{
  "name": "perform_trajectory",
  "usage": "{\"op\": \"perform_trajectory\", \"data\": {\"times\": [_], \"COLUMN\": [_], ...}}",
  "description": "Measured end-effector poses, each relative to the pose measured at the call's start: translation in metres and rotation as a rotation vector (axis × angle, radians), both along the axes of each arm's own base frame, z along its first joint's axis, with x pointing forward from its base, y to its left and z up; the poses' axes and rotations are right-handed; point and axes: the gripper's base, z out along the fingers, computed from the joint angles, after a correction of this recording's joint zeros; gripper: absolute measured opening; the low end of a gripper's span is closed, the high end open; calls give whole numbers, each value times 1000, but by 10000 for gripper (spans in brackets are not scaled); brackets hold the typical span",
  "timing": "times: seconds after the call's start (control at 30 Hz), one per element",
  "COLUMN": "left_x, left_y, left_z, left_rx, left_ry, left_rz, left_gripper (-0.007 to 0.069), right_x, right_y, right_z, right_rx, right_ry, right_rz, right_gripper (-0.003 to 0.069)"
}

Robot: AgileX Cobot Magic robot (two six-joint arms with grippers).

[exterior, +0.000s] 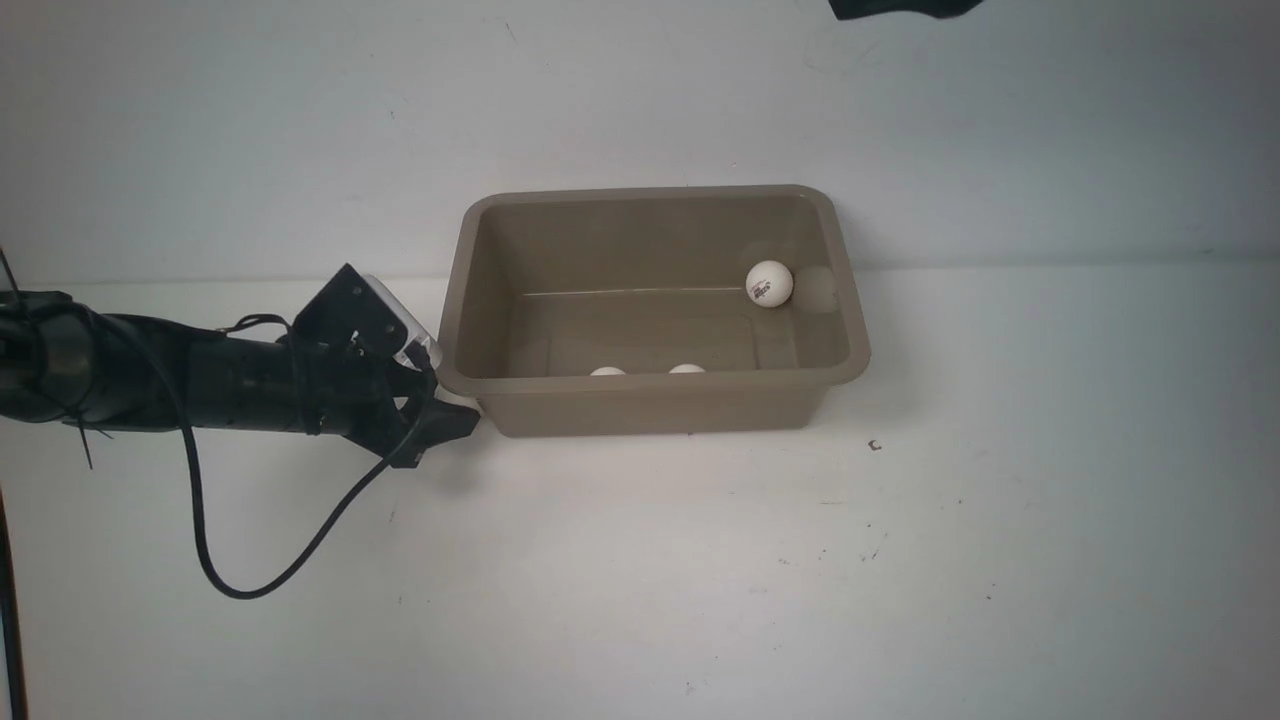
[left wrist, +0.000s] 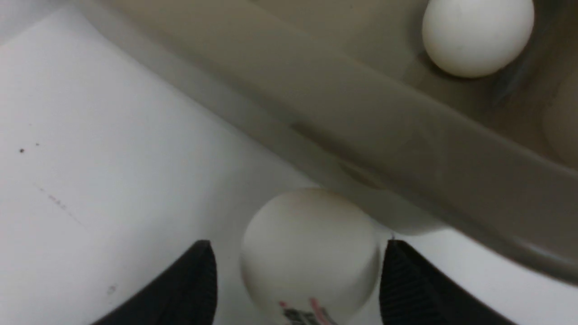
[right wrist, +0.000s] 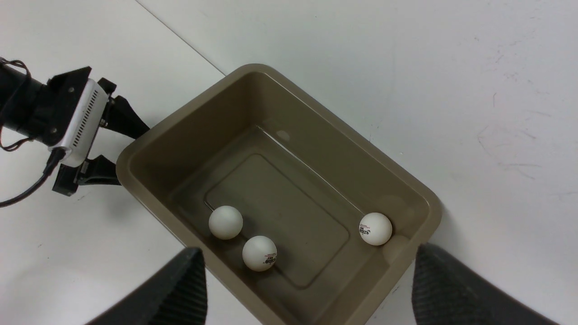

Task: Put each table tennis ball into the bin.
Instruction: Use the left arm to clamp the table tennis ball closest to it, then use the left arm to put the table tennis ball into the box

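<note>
Toward the far edge of the white desk (exterior: 640,600), about midway between its left and right edges, a taupe bin (exterior: 650,405) with its long side facing the robot. Inside, three table tennis balls: a logo ball (exterior: 769,284) by the bin's right wall, close to its far right corner; a plain ball (exterior: 607,371) and a second printed ball (exterior: 686,369) side by side but apart, low against the near wall, only their tops clearing the rim from the front. Outside, a fourth ball (left wrist: 309,253) on the desk just beside the bin's near left corner, tucked under the flared rim; touching the wall or not, impossible to tell. Left tool (left wrist: 299,246) low over the desk, slanting down, reaching toward that corner, its two black fingers (left wrist: 189,284) on either side of the fourth ball: one close against it, the other with a sliver of desk showing between, so parted and not clamped. Black cable (exterior: 200,520) looping down from the left arm to the desk. Right tool (right wrist: 307,250) high above the bin, looking down into it at a slant, fingers spread wide, gripping nothing.
</note>
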Motion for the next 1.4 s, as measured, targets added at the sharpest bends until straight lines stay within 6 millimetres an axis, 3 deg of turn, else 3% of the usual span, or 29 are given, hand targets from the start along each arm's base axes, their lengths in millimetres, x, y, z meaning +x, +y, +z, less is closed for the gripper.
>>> {"op": "perform_trajectory", "data": {"times": [0.17,0.5,0.67,0.93,0.97,1.17,1.27,1.33,1.4], "left_x": [0,0,2,5,5,0,-12,-14,-19], "left_y": [-1,-8,-4,26,38,61,39,33,0], "left_z": [1,1,-1,8,17,61,122,130,149], "left_rx": [-4,1,1,-18,-16,-53,-131,-136,-132], "left_ry": [-13,-18,14,45,31,-43,-166,-182,-228], "left_rz": [-11,-29,45,194,238,318,233,215,153], "left_gripper": [333,334,334,334,334,334,334,334,334], "right_x": [0,-1,-1,-1,-1,-1,-1,-1,-1], "right_y": [0,2,2,2,2,2,2,2,2], "right_z": [0,0,0,0,0,0,0,0,0], "right_rx": [9,34,35,36,36,37,37,37,37], "right_ry": [6,19,19,19,19,20,20,20,20], "right_rz": [-7,-5,-4,-4,-4,-3,-3,-3,-3], "right_gripper": [541,506,505,505,505,505,505,505,505]}}
